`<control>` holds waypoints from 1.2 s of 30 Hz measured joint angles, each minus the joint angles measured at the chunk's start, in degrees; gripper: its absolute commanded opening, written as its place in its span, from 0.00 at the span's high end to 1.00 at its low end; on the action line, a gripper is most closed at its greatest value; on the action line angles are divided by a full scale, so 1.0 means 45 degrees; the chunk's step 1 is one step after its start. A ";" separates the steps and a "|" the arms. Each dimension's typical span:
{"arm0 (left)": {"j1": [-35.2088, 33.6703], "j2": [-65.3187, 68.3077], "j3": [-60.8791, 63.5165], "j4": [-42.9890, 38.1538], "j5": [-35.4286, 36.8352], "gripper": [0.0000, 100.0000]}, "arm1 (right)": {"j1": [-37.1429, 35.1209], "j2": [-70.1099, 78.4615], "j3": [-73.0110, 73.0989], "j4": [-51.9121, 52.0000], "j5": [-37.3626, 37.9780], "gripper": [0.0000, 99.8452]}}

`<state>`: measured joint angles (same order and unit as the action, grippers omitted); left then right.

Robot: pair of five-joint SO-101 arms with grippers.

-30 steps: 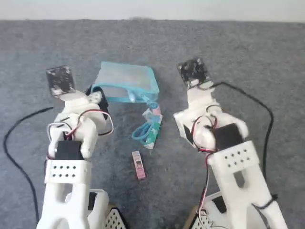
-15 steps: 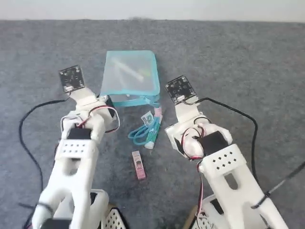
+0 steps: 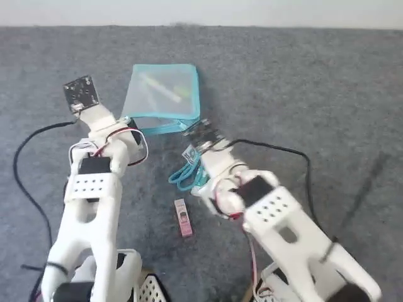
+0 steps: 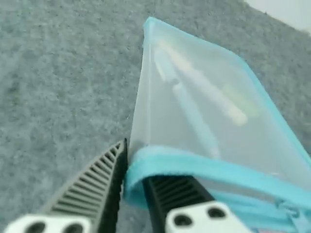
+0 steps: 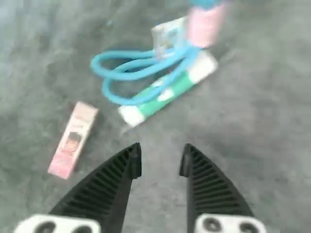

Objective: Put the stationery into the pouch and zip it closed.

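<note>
The clear pouch with a blue zip edge lies at the back of the grey mat, with pens inside. My left gripper is shut on the pouch's blue edge at its near left corner. A looped blue cable, a green and white tube and a small pink eraser lie loose on the mat; a pink item lies just past the tube. My right gripper stands open above bare mat, just short of the tube. The right arm covers part of the cable.
The pink eraser lies alone nearer the arms' bases. A black cord trails at the left and another at the right. Grey mat stretches to the right and back.
The right arm has swung left to the middle, over the loose stationery. The left gripper shifted with the pouch corner, and the pouch turned slightly.
</note>
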<state>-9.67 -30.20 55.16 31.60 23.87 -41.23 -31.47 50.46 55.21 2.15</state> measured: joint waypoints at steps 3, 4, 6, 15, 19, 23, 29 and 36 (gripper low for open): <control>-0.0039 -0.0821 0.0625 0.0137 -0.0020 0.99 | -0.0313 0.1817 -0.0234 -0.0215 -0.0078 0.89; -0.0039 -0.1074 0.0821 0.0137 -0.0039 0.99 | -0.0352 0.2344 -0.0449 -0.0234 -0.0117 0.89; -0.0039 -0.1465 0.1094 0.0137 -0.0059 0.99 | -0.0410 0.3067 -0.0860 -0.0254 -0.0449 0.89; -0.0039 -0.1758 0.1582 -0.0645 -0.0586 0.99 | -0.0645 0.3790 -0.1836 -0.0938 -0.2403 0.89; -0.0039 -0.1758 0.1582 -0.0664 -0.0606 0.99 | -0.1114 0.3849 -0.1856 -0.1309 -0.3165 0.89; -0.0039 -0.1758 0.1582 -0.0664 -0.0606 0.99 | -0.1133 0.3849 -0.1856 -0.1407 -0.3302 0.89; -0.0039 -0.1758 0.1582 -0.0664 -0.0606 0.99 | -0.1133 0.3849 -0.1856 -0.1563 -0.3302 0.89; -0.0039 -0.1758 0.1582 -0.0664 -0.0606 0.99 | -0.1133 0.4669 -0.1856 -0.2090 -0.3302 0.90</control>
<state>-9.85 -38.11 62.29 28.62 21.14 -46.33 -10.46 42.11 45.80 -12.70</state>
